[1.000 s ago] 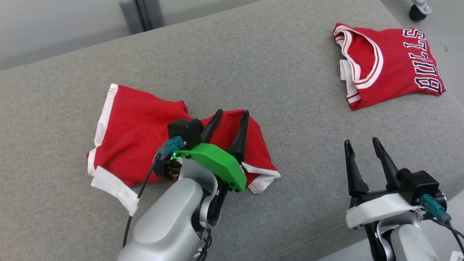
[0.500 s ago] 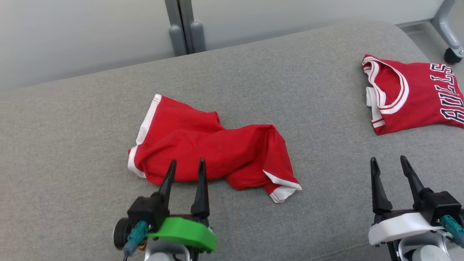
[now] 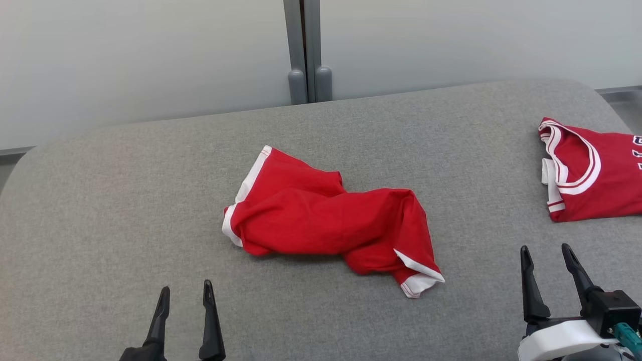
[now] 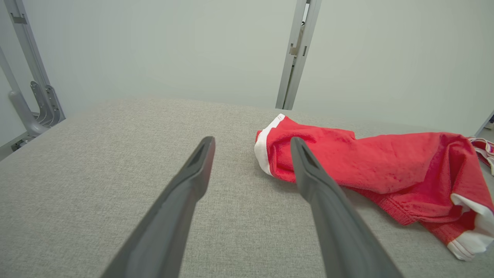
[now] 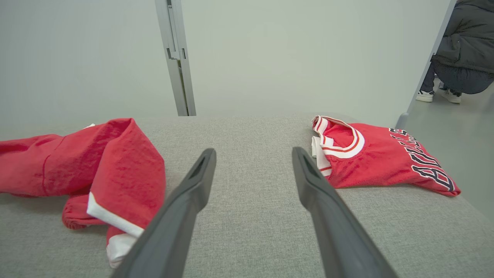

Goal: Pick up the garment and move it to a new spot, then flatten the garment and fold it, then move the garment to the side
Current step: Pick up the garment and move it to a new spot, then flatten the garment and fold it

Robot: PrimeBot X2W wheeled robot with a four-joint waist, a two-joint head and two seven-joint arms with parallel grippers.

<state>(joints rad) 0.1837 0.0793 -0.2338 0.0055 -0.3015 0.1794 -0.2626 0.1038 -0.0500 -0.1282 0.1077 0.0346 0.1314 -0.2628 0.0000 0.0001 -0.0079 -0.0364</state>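
Red garment [image 3: 321, 220] crumpled, untouched; L claw [image 3: 185, 286], R claw [image 3: 545, 247] both spread.

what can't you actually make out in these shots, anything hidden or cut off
Head view: the jersey runs off the right edge, cutting off most of its lettering.
Head view: the left gripper is cut by the bottom edge below its open fingers.
All views: the shorts fold over themselves, hiding their lower layers.
Right wrist view: a person is cut off by the top right corner.
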